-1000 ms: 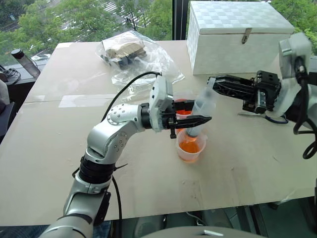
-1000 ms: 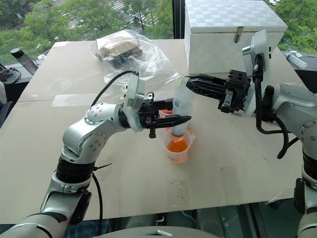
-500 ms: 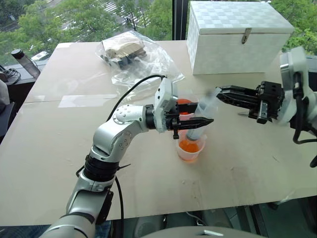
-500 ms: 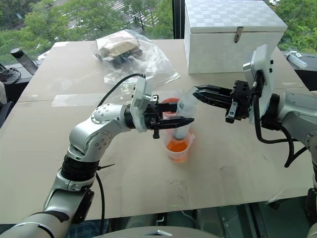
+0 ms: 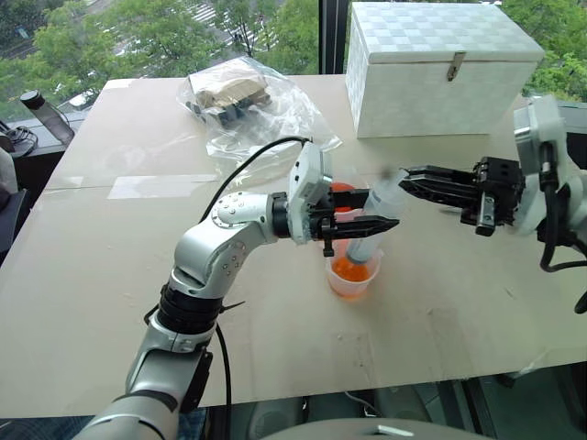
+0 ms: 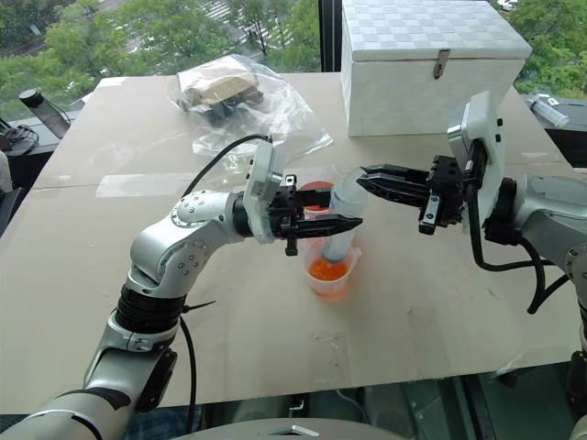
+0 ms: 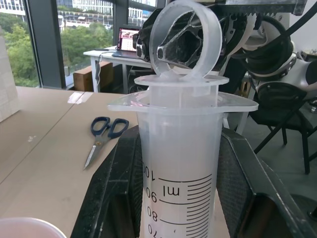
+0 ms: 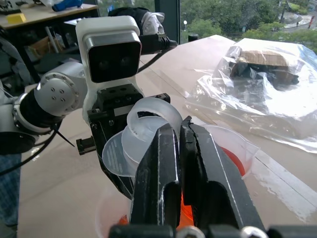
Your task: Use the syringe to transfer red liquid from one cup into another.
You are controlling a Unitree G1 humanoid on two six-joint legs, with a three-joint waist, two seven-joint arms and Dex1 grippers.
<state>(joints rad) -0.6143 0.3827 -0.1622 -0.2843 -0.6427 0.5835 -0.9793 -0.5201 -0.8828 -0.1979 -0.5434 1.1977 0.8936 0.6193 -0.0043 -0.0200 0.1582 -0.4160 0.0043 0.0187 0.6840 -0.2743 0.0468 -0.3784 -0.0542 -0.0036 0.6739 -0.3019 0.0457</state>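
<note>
The clear syringe (image 5: 371,209) stands tilted, its tip down in the nearer clear cup (image 5: 351,277), which looks like the shorter one and holds a little orange-red liquid (image 5: 348,269). My left gripper (image 5: 385,223) points level and is shut on the barrel; in the left wrist view its fingers (image 7: 116,198) flank the printed scale. My right gripper (image 5: 406,174) comes in from the right, shut on the plunger ring (image 7: 185,34), which sits low on the barrel's flange. A second cup (image 8: 230,146) with red liquid stands behind, largely hidden by the left gripper.
A white box (image 5: 440,64) stands at the back right of the table (image 5: 110,266). A clear plastic bag (image 5: 243,96) with dark items lies at the back middle. A bottle (image 5: 46,115) stands off the far left edge. Blue scissors (image 7: 101,131) lie on the table.
My right gripper has sunk a little, and the syringe's top has sunk with it. The left gripper keeps its hold on the barrel in about the same place.
</note>
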